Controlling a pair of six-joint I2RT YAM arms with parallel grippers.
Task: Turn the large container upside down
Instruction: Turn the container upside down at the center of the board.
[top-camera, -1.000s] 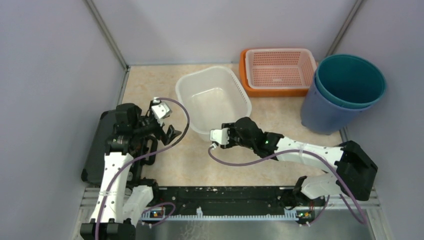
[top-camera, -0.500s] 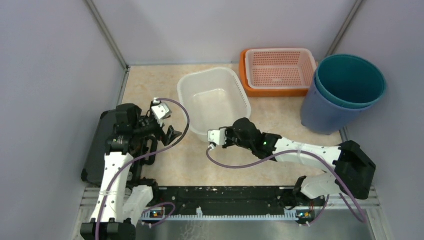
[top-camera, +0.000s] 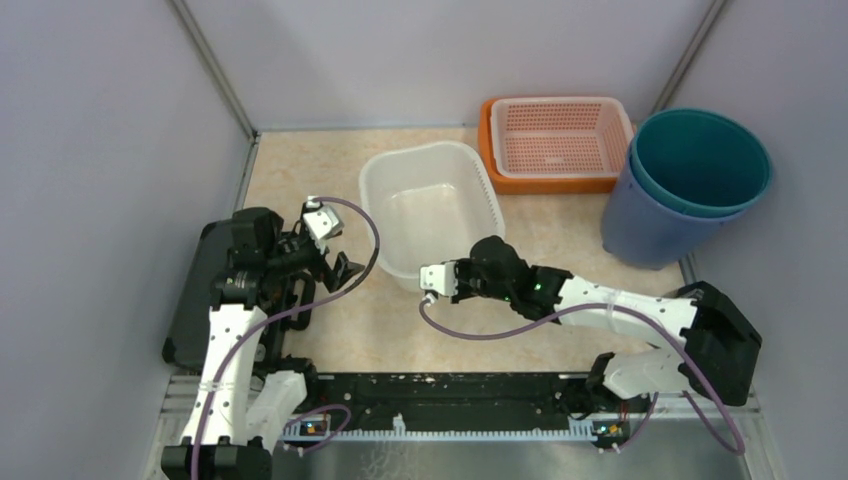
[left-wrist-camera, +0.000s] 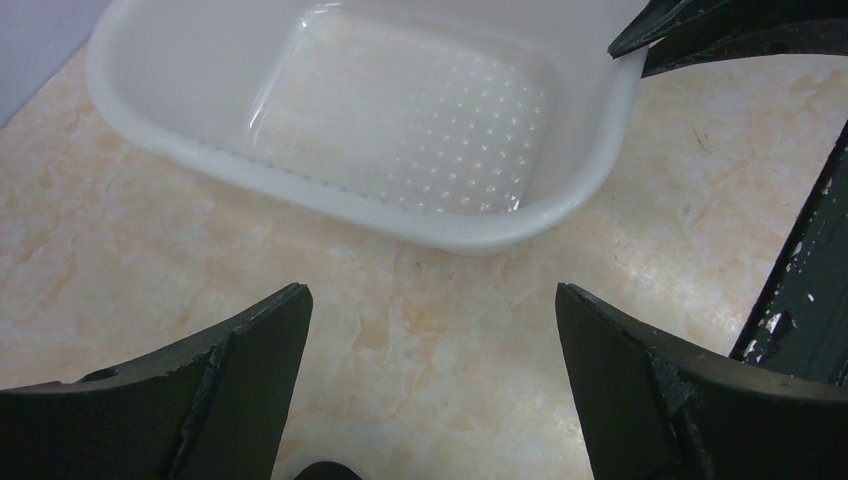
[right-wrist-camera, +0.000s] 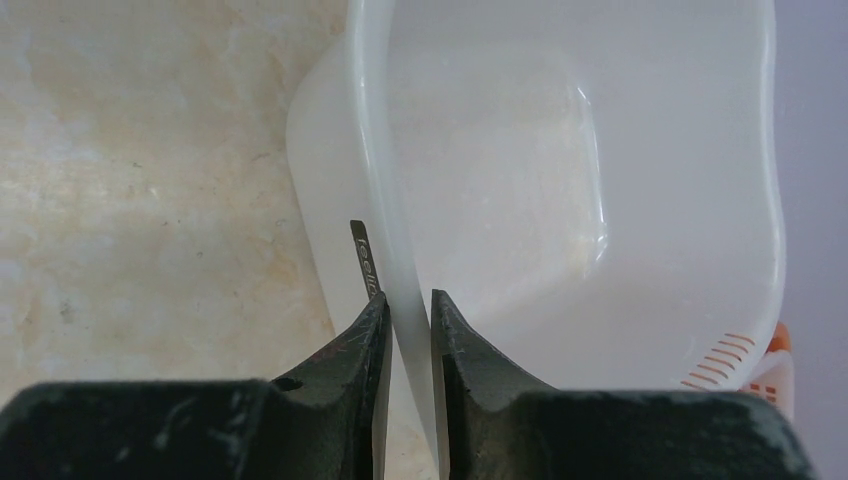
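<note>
White tub (top-camera: 430, 200) open side up, mid-counter (top-camera: 290, 170) toward the far edge, right fingers (right-wrist-camera: 365, 345) pinched narrow on its near rim, one inside, one outside, left fingers (left-wrist-camera: 240, 350) spread wide, holding nothing, near its left side

Right claw (right-wrist-camera: 408, 303) pinched nearly closed, left claw (left-wrist-camera: 430, 295) spread wide.
</note>
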